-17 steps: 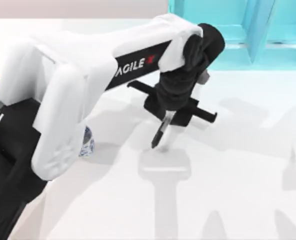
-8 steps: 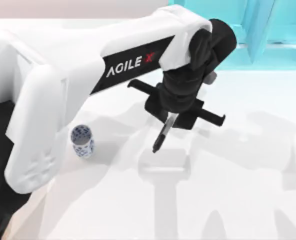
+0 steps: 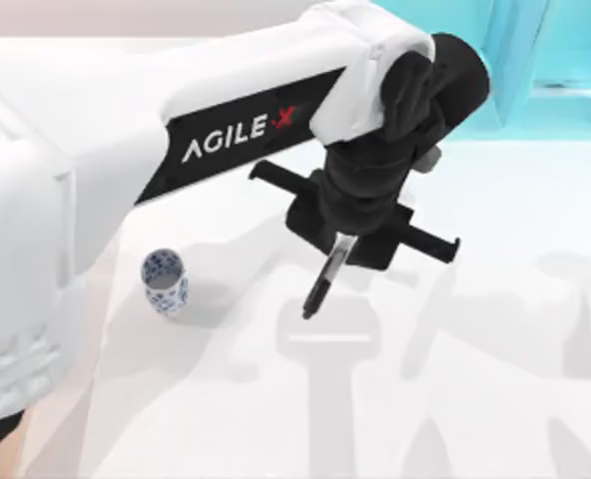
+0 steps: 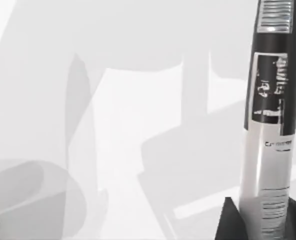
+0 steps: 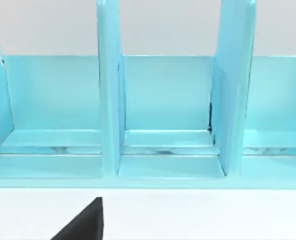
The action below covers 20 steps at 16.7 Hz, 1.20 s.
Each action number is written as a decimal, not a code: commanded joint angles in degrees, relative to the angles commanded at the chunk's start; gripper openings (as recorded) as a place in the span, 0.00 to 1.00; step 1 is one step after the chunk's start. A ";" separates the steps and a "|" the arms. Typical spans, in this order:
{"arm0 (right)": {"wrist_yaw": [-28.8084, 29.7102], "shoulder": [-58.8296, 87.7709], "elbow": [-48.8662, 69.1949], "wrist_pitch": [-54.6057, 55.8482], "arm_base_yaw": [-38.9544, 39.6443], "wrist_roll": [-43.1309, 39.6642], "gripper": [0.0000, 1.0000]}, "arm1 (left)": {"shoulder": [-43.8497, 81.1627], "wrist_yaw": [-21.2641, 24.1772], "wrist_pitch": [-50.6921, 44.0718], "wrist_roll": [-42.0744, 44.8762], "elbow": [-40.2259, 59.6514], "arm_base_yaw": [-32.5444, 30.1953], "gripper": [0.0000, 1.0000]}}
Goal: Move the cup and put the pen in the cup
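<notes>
The cup (image 3: 164, 281), small and white with a blue pattern, stands upright on the white table at the left. My left gripper (image 3: 340, 242) hangs over the table's middle, to the right of the cup, and is shut on the pen (image 3: 322, 282). The pen tilts down and to the left with its black tip above the table. Up close in the left wrist view, the pen (image 4: 268, 125) shows its pale grey labelled body and black upper section, held at its near end. My right arm is parked facing the rack.
A turquoise rack (image 3: 535, 60) with upright dividers stands along the back right of the table; its compartments (image 5: 163, 100) face the right wrist camera. My left arm's white upper links (image 3: 96, 150) hang over the table's left side.
My left arm's white links have swung to the left, uncovering the cup they were hiding. The held pen has shifted slightly right and stays in the gripper.
</notes>
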 joint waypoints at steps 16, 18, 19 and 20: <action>0.00 0.00 0.00 0.00 0.00 0.00 1.00 | -6.77 1.07 7.39 0.96 -11.04 0.56 0.00; 0.00 0.00 0.00 0.00 0.00 0.00 1.00 | -10.14 1.84 13.92 2.37 -16.45 1.97 0.00; 0.00 0.00 0.00 0.00 0.00 0.00 1.00 | -12.06 2.16 17.29 3.11 -19.30 2.71 0.00; 0.00 0.00 0.00 0.00 0.00 0.00 1.00 | -13.93 2.41 20.72 3.85 -22.14 3.40 0.00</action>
